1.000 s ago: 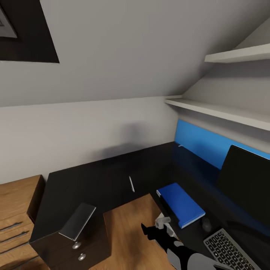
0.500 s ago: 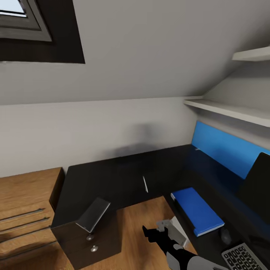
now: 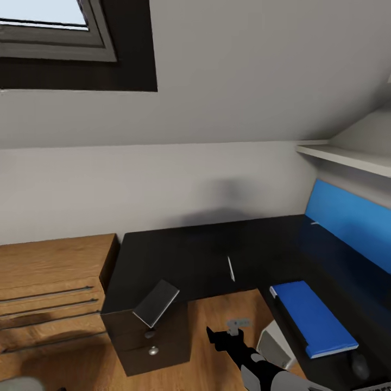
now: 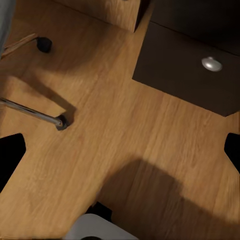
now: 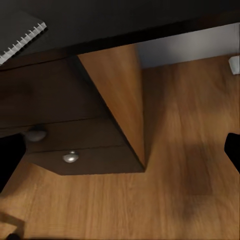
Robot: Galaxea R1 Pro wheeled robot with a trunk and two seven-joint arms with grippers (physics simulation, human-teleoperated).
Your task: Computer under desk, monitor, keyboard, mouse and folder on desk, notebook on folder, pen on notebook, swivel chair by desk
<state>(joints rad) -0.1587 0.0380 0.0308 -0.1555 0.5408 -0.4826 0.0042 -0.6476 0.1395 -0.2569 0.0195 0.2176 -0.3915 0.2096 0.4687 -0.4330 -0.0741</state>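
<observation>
Notebook stage: right gripper [image 3: 228, 332], jaws standing wide and empty, is facing the notebook [image 3: 156, 303] at ten o'clock; folder [image 3: 313, 317] is lying at three o'clock.

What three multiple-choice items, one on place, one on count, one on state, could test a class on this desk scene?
1. Where does the blue folder lie?
A. on the desk's right side
B. on the floor
C. in a drawer

2. How many round knobs show on the drawer unit in the head view?
A. five
B. none
C. two

3. How does the notebook sit?
A. flat, mid-desk
B. tilted, jutting over the desk edge above the drawers
C. stacked on the folder

Answers: 1 A, the folder rests on the black top under the blue wall panel. 2 C, two silver knobs sit one above the other. 3 B, its near corner hangs past the edge, away from the folder.
</observation>
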